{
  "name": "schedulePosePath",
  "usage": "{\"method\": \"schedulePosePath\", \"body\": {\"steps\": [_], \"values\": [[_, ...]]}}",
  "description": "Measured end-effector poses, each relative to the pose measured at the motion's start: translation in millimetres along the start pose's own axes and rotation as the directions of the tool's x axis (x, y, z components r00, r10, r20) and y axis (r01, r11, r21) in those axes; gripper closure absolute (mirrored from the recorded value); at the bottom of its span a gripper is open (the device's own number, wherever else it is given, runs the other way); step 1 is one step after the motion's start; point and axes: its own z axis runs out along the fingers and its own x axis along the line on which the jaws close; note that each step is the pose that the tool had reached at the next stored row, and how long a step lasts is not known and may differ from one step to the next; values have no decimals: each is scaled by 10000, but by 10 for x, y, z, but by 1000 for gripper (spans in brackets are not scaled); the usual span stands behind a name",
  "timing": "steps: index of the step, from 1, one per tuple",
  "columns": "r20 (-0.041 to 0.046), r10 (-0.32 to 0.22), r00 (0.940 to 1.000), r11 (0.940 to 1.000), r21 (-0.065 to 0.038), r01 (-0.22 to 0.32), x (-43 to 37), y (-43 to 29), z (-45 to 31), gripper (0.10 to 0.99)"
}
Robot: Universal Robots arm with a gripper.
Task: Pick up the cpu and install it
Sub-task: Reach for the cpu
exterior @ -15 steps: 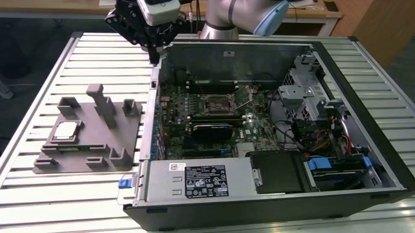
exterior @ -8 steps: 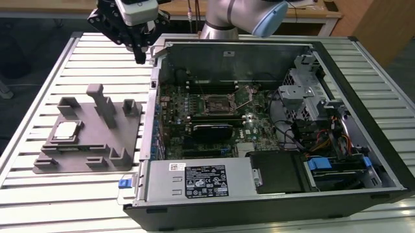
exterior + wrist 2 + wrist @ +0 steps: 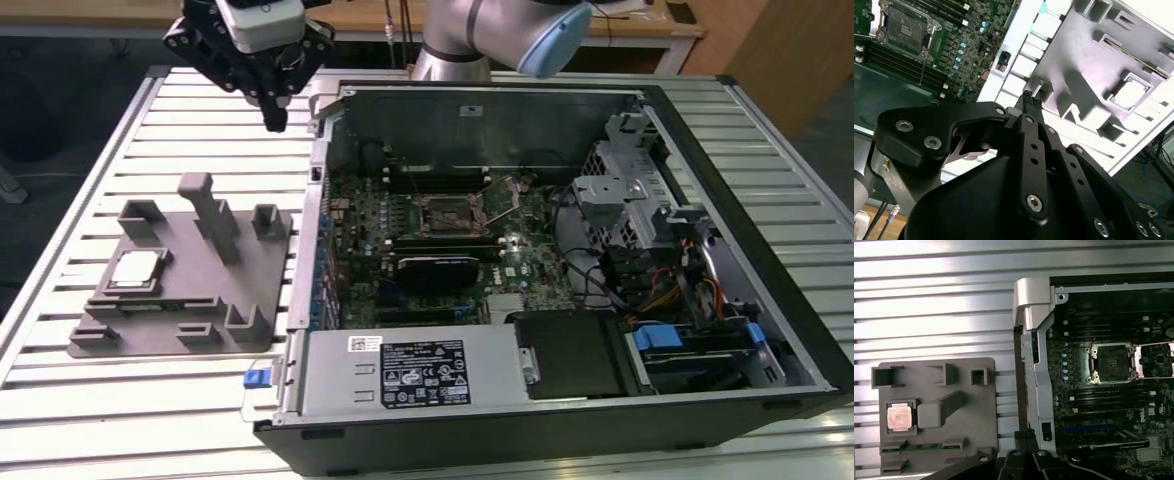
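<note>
The cpu [image 3: 136, 268] is a small silver square lying flat in a recess of the grey fixture block [image 3: 200, 300], on the exterior view's left. It also shows in the second wrist view as the cpu [image 3: 1131, 93] and in the first wrist view as the cpu [image 3: 898, 417]. My gripper [image 3: 276, 122] hangs high above the table between the fixture's far end and the computer case, well clear of the cpu. Its two black fingers are pressed together with nothing between them, as the gripper [image 3: 1029, 102] shows. The open motherboard socket [image 3: 447, 212] sits inside the case.
The open computer case [image 3: 534, 270] fills the exterior view's right half, with its raised side wall [image 3: 318, 190] close below the gripper. Upright posts [image 3: 211, 215] rise from the fixture. The slatted metal table [image 3: 80, 160] surrounds both. The arm [image 3: 467, 35] reaches in from behind.
</note>
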Motion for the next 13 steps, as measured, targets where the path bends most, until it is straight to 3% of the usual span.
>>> {"method": "schedulePosePath", "body": {"steps": [13], "values": [[0, 2, 10000, 10000, 0, -2, 165, -14, -1, 980]]}}
